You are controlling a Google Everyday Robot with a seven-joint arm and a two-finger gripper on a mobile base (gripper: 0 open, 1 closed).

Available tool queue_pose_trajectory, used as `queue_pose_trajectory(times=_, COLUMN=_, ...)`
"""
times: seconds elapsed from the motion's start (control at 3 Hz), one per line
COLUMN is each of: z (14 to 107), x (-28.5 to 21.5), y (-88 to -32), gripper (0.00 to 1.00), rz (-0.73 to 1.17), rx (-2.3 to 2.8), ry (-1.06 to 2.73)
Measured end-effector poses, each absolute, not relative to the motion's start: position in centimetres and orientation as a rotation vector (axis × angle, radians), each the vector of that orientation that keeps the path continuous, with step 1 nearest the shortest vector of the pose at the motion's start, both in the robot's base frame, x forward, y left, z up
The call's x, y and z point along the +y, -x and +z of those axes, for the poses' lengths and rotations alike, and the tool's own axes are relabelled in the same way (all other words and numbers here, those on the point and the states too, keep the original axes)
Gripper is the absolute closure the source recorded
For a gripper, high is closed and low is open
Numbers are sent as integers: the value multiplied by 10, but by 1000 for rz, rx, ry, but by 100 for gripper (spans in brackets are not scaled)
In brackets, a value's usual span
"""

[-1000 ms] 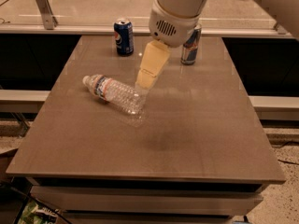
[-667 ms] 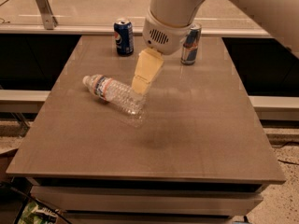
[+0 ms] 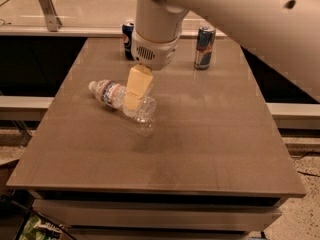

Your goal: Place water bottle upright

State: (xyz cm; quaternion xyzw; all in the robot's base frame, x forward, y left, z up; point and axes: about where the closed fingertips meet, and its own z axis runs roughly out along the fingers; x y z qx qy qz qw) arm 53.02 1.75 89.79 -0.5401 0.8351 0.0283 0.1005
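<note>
The water bottle [image 3: 120, 98] lies on its side on the brown table [image 3: 210, 134], left of centre. It is clear ribbed plastic, with its white cap pointing far left and its base toward the middle. My gripper [image 3: 133, 100] hangs from the white arm directly over the bottle's middle, with a tan finger [image 3: 136, 86] overlapping the bottle body. The fingertips are against or just above the bottle; I cannot tell whether they touch it.
A dark blue soda can [image 3: 128, 38] stands at the table's far edge, partly behind the arm. A slim blue-silver energy drink can [image 3: 204, 47] stands to its right. A glass-topped counter runs behind the table.
The arm has moved left and lower, bringing the gripper from beside the bottle's base to over its middle. The bottle has not moved.
</note>
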Motion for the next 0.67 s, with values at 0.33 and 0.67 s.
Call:
queue_pose_trajectory(times=0.33, z=884, x=32, y=-535, gripper=0, rz=78, rx=2492, ry=1630)
queue_pose_trajectory(times=0.67, z=874, x=43, y=-539, gripper=0, rz=77, rx=2505, ry=1645)
